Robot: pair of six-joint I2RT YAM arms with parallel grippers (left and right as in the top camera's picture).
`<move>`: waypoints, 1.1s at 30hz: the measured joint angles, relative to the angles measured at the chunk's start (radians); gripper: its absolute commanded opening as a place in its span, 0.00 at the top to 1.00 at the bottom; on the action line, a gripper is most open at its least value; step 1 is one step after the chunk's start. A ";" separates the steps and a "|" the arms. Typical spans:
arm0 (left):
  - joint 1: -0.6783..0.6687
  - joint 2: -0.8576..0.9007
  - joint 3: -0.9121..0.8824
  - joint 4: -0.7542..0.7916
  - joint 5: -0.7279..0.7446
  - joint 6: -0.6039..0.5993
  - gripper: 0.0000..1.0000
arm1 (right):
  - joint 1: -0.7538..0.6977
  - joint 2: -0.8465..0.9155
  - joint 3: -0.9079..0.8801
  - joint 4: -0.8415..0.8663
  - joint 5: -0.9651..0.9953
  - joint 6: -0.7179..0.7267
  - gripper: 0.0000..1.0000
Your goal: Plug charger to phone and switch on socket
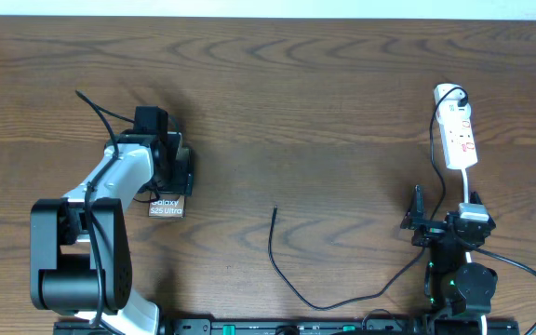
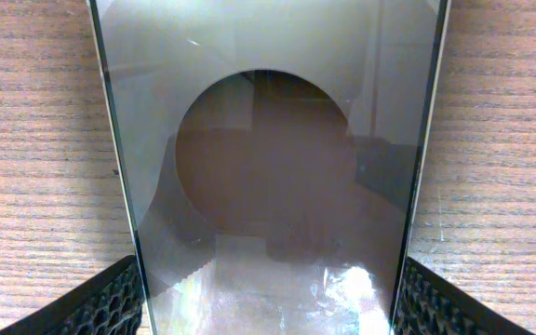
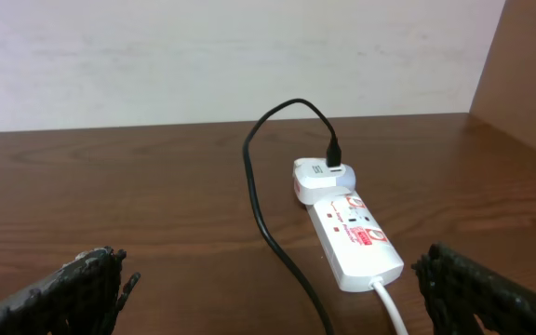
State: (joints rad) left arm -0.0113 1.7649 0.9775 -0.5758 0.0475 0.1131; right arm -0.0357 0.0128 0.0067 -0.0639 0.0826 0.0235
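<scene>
I am looking at the left gripper (image 1: 179, 173) clamping the flat dark grey glossy phone (image 1: 167, 207) across its width. In the left wrist view its black ribbed fingers (image 2: 110, 302) are pressing against both long edges of the slab, which is filling most of that picture and lying flat on the brown wooden table (image 1: 324, 84). From overhead only the end with the white "Galaxy S25 Ultra" lettering is showing below the gripper, on the left side of the table.

The thin black charger cable (image 1: 282, 270) is lying loose near the middle. Its small plug tip (image 1: 275, 210) is pointing away from me, well apart from the phone, and the cable is curving down and across towards the right.

The small white power strip with red markings (image 1: 460, 138) is sitting at the far right, with a white adapter (image 3: 319, 177) at its far end and the black cable looping out of it. A white cord (image 3: 389, 312) is leaving its near end.

The right gripper (image 1: 445, 221) is hanging released just before the strip. Its fingers (image 3: 73, 288) are spread wide, with nothing between them.
</scene>
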 measured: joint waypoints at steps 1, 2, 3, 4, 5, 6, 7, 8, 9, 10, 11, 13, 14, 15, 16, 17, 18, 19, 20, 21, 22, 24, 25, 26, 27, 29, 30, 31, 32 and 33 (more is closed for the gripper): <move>0.000 0.000 0.000 0.000 0.000 0.000 0.36 | 0.000 0.000 0.000 0.000 0.000 0.000 0.01; 0.000 0.000 -0.001 0.001 0.000 0.000 0.32 | 0.000 0.000 0.000 0.000 0.000 0.000 0.01; 0.000 -0.001 -0.001 0.001 0.000 0.000 0.29 | 0.000 0.000 0.000 0.000 0.000 0.000 0.01; 0.000 -0.001 -0.001 0.001 0.000 0.000 0.22 | 0.000 0.000 0.000 0.000 0.000 0.000 0.01; 0.000 -0.001 -0.001 0.001 0.000 0.000 0.20 | 0.000 0.000 0.000 0.000 0.000 0.000 0.01; 0.000 -0.001 -0.001 0.001 0.000 0.000 0.14 | 0.000 0.000 0.000 0.000 0.000 0.000 0.01; 0.000 -0.001 -0.001 0.002 0.000 -0.001 0.11 | 0.000 0.000 0.000 0.000 0.000 0.000 0.01; 0.000 0.000 -0.003 0.005 0.003 -0.001 0.09 | 0.000 0.000 0.000 0.000 0.000 0.000 0.01; 0.000 0.000 -0.005 0.005 0.011 -0.001 0.08 | 0.000 0.000 0.000 0.000 0.000 0.000 0.01; 0.001 0.000 -0.006 0.006 0.016 -0.001 0.08 | 0.000 0.000 0.000 0.000 0.000 0.000 0.01; 0.001 0.000 -0.007 0.006 0.021 -0.001 0.07 | 0.000 0.000 0.000 0.000 0.000 0.000 0.01; 0.001 0.000 -0.007 0.006 0.023 0.000 0.05 | 0.000 0.000 0.000 0.000 0.000 0.000 0.01; 0.001 0.000 -0.007 0.006 0.025 0.000 0.05 | 0.000 0.000 0.000 0.000 0.000 0.000 0.01; 0.001 0.000 -0.007 0.006 0.025 0.000 0.05 | 0.000 0.000 0.000 0.000 0.000 0.000 0.01; 0.001 0.000 -0.007 0.007 0.025 0.000 0.04 | 0.000 0.000 0.000 0.000 0.000 0.000 0.01; 0.001 0.000 -0.007 0.008 0.025 0.000 0.04 | 0.000 0.000 0.000 0.000 0.000 0.000 0.01; 0.001 0.000 -0.007 0.008 0.025 0.000 0.04 | 0.000 0.000 0.000 0.000 0.000 0.000 0.01; 0.001 0.000 -0.007 0.008 0.025 0.000 0.04 | 0.000 0.000 0.000 0.000 0.000 0.000 0.01; 0.001 0.000 -0.007 0.008 0.025 0.000 0.04 | 0.000 0.000 0.000 0.000 0.000 0.000 0.01; 0.001 0.000 -0.007 0.008 0.025 0.000 0.03 | 0.000 0.000 0.000 0.000 0.000 0.000 0.01; 0.001 0.000 -0.007 0.009 0.025 0.000 0.03 | 0.000 0.000 0.000 0.000 0.000 0.000 0.01; 0.001 0.000 -0.007 0.010 0.026 0.000 0.02 | 0.000 0.000 0.000 0.000 0.000 0.000 0.01; 0.001 0.000 -0.008 0.011 0.027 0.000 0.02 | 0.000 0.000 0.000 0.000 0.000 0.000 0.01; 0.001 0.000 -0.008 0.013 0.029 0.000 0.03 | 0.000 0.000 0.000 0.000 0.000 0.000 0.01; 0.001 0.000 -0.008 0.014 0.030 0.001 0.02 | 0.000 0.000 0.000 0.000 0.000 0.000 0.01; 0.001 0.000 -0.008 0.016 0.032 0.005 0.02 | 0.000 0.000 0.000 0.000 0.000 0.000 0.01; 0.001 0.000 -0.008 0.017 0.033 0.006 0.02 | 0.000 0.000 0.000 0.000 0.000 0.000 0.01; 0.001 0.000 -0.008 0.018 0.033 0.008 0.02 | 0.000 0.000 0.000 0.000 0.000 0.000 0.01; 0.001 0.000 -0.008 0.019 0.033 0.011 0.02 | 0.000 0.000 0.000 0.000 0.000 0.000 0.01; 0.001 0.000 -0.008 0.019 0.034 0.013 0.02 | 0.000 0.000 0.000 0.000 0.000 0.000 0.01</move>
State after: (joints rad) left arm -0.0105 1.7645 0.9699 -0.5568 0.0814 0.1265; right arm -0.0357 0.0128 0.0067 -0.0639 0.0826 0.0235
